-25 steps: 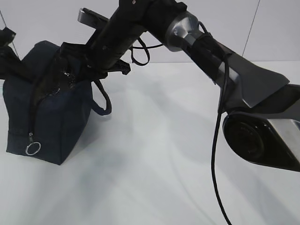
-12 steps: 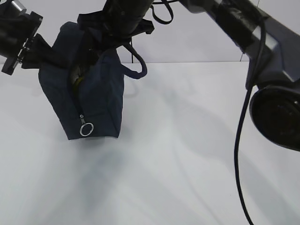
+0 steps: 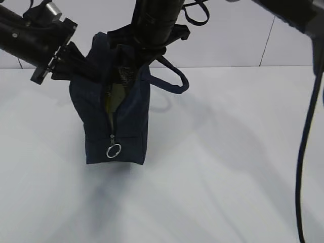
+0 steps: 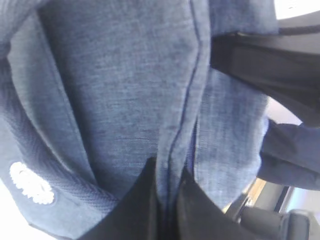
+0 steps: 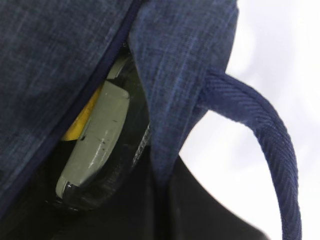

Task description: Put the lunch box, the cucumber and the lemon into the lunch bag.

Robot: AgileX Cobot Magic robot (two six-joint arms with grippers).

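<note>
A: Left side first?
B: Left gripper (image 3: 71, 58) comes in from the upper left, its black fingers (image 4: 142, 210) closed on a fold of the dark navy boxy fabric lunch bag (image 3: 98, 121), pinching the cloth near the top back edge.
A: The bag itself?
B: Hangs upright from both grippers above the white bench (image 3: 223, 167), tall axis vertical. Zipper slit runs down the near end face, part open, metal ring pull (image 3: 113, 151) hanging low near the base.
A: Contents?
B: In the right wrist view, the clear lunch box with the pale sage-green lid (image 5: 92, 142) sits inside the opening, long axis running roughly along the slit. A bit of the small bright yellow lemon (image 5: 80, 122) shows just beside it, touching its lid edge. Cucumber can't be made out.
A: Right side?
B: Right gripper (image 3: 152, 43) comes down from above, clamped on the bag's top rim at the opening; the padded navy loop handle (image 3: 174, 81) sticks out right of it.
</note>
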